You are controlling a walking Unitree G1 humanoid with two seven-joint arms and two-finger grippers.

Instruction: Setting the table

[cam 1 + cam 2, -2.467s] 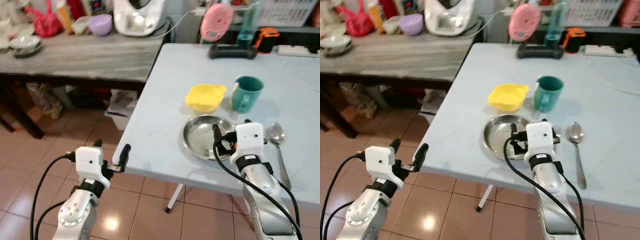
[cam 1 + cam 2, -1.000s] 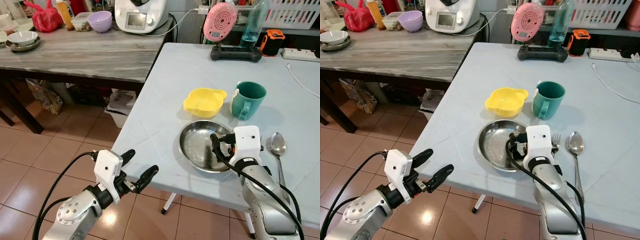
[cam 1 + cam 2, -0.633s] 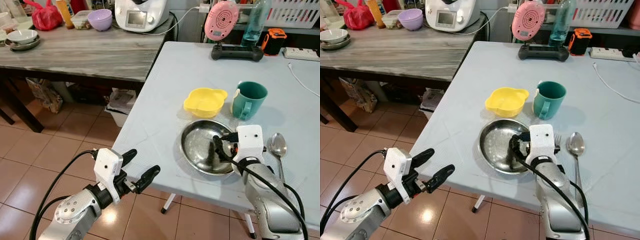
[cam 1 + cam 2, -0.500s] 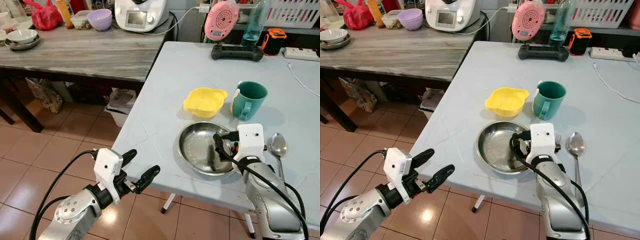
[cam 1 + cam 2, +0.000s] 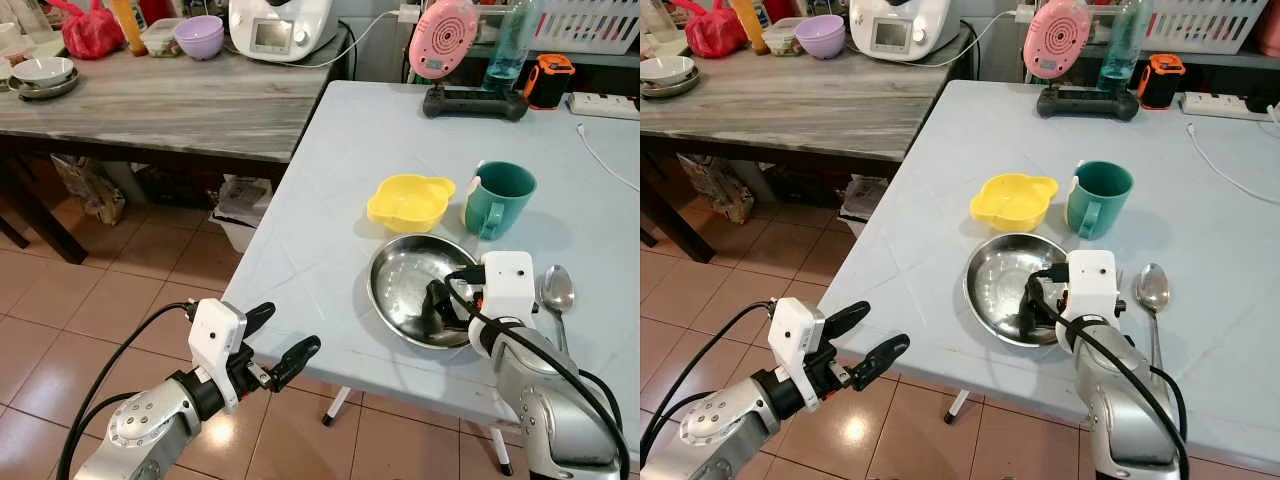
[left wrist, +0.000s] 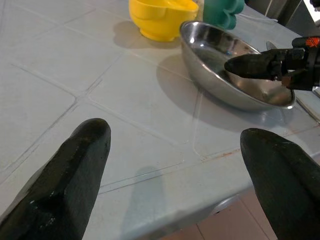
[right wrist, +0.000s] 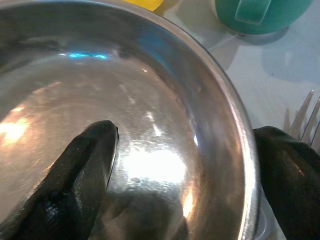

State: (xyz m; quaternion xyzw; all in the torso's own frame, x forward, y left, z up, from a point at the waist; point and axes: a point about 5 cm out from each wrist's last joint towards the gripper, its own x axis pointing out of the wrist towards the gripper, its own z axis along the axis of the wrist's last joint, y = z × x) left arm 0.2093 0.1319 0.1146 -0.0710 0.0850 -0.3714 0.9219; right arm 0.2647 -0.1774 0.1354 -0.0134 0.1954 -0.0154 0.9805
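A round steel plate [image 5: 400, 285] lies near the front edge of the pale blue table [image 5: 320, 200]. My right gripper [image 5: 445, 305] stands open astride the plate's right rim, one black finger [image 7: 85, 170] inside the dish and the other [image 7: 290, 175] outside it. A fork [image 7: 305, 115] and a spoon [image 5: 556, 290] lie just right of the plate. Behind it stand a yellow bowl [image 5: 410, 200] and a green mug [image 5: 497, 195]. My left gripper [image 5: 282, 335] hovers open and empty off the table's front left corner, above its edge.
A grey wooden side table [image 5: 150, 100] to the left carries bowls, a purple bowl and a white appliance. At the blue table's far end sit a pink fan [image 5: 443, 38], a black controller [image 5: 475, 103] and a power strip. Tiled floor lies below.
The steel plate has slid a little to the right, and my right gripper has come down at its rim. The left gripper has moved sideways and slightly down.
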